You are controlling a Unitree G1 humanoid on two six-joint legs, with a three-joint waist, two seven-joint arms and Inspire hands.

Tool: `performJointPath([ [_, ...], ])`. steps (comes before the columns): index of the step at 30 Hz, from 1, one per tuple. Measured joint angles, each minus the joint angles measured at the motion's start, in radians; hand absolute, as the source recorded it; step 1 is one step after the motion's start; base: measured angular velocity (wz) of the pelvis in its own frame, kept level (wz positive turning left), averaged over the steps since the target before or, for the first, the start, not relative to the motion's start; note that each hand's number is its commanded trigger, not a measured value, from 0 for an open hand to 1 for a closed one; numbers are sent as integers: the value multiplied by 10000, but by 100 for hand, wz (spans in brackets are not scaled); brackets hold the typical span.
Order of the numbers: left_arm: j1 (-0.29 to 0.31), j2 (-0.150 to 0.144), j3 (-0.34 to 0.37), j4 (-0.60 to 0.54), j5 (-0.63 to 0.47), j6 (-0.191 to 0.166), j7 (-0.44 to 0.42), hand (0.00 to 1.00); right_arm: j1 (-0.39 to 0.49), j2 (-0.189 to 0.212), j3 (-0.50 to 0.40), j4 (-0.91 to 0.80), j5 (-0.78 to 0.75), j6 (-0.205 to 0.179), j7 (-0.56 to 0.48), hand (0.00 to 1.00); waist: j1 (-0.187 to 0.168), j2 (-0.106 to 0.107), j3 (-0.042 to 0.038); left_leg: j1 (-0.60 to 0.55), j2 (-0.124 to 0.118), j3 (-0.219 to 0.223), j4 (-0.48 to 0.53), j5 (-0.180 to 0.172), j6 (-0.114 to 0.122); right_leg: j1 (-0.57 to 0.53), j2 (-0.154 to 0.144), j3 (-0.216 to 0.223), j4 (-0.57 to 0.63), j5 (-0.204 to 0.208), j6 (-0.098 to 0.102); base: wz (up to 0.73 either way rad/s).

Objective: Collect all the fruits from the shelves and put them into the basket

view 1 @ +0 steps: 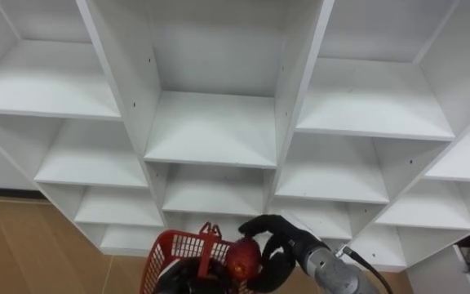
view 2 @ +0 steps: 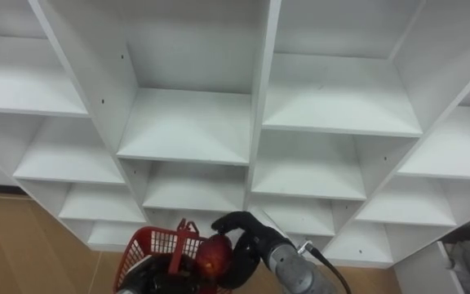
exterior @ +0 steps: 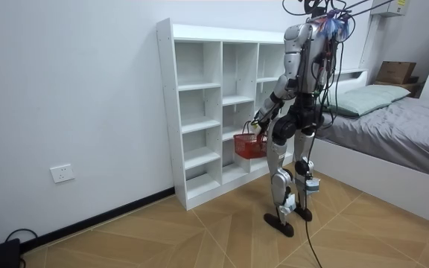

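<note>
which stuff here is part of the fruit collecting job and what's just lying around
Job: red fruit in the right hand; red basket; white closet.
Lying about: bed; pillow; cardboard box; wall socket.

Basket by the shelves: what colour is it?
The basket is red, clearest in the left eye view.

right hand (view 1: 282,243) curled round red fruit (view 1: 243,257), red basket (view 1: 176,249) beside, white closet (view 1: 219,122)
</note>
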Motion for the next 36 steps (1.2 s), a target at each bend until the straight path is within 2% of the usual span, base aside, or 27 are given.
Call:
performJointPath([
  [14,-10,-58,179,64,6,6,0,100,-1,136,6,-18,9,0,24,0,-13,-6,2,-13,-4,-12,-2,-1,0,-2,-4,-7,-3,0,0,0],
  [20,-7,-60,184,65,8,7,-10,100,-8,163,2,-40,8,0,19,0,-12,-101,-38,-19,-7,-13,0,0,0,-2,-6,-11,-10,-1,1,0],
  [25,8,-60,183,192,9,7,-19,100,-9,163,-49,-41,9,0,19,0,-15,-226,-111,-17,-6,-18,1,0,0,9,-6,-12,-17,-1,1,0],
  [30,21,-38,182,351,5,7,-11,100,-7,161,-56,-37,14,0,12,0,-23,-229,-91,1,-5,-22,-1,0,0,27,-4,-14,-16,0,0,0],
  [36,24,-18,185,354,-1,7,34,100,0,159,-76,-33,17,-1,-18,0,-27,-198,-10,1,-4,-20,-9,-1,0,23,-3,-18,-20,0,0,0],
])
